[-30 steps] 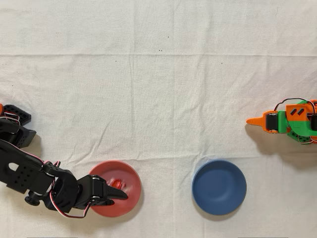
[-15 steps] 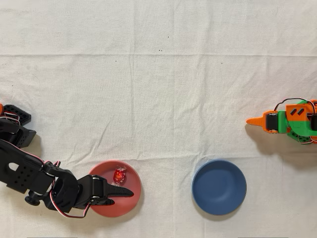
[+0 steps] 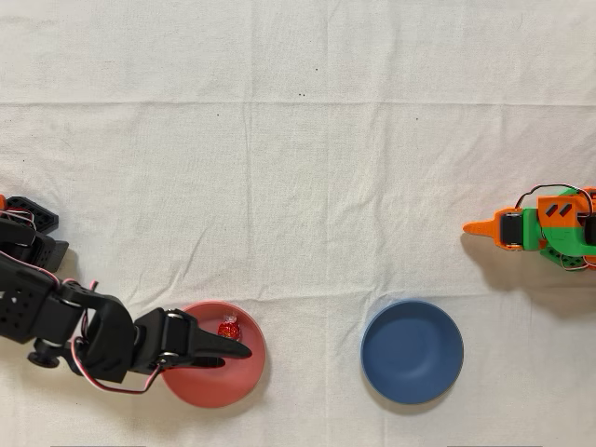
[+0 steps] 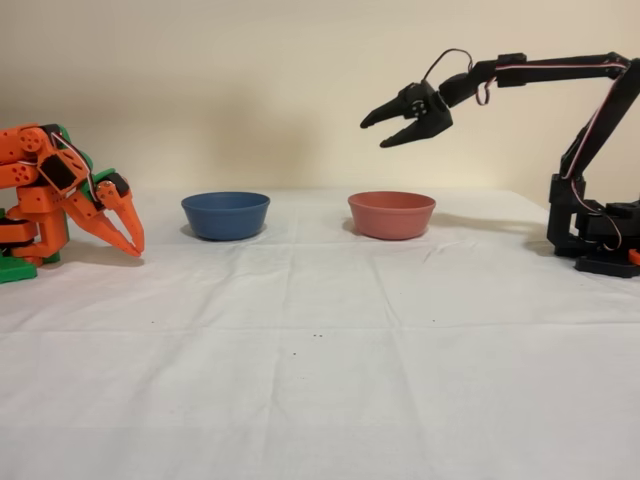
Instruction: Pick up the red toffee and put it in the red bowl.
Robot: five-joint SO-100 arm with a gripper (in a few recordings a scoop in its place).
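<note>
Since the earlier frames the black arm has risen a little, still over the bowl in the overhead view, and the toffee (image 3: 228, 328) has gone from a blur to lying still in the red bowl (image 3: 237, 372).

Status: drop looks done. Toffee sits inside the bowl, near its upper rim in the overhead view, lower left of frame. Hand (image 4: 382, 125) is raised well above the bowl in the fixed view, upper right of centre, fingers apart, holding nothing. Overhead, its tip overlaps the bowl's right half, just beside the toffee. Left to do, as I read it: only retract the arm.

Count, big to small:
- desk (image 3: 298, 186): 1, white cloth over it
- arms: 2, black working, orange (image 3: 545, 228) idle at right edge overhead
- bowls: 2, red plus blue (image 3: 412, 351), well apart, lower left and lower centre-right overhead
- toffee: 1
</note>
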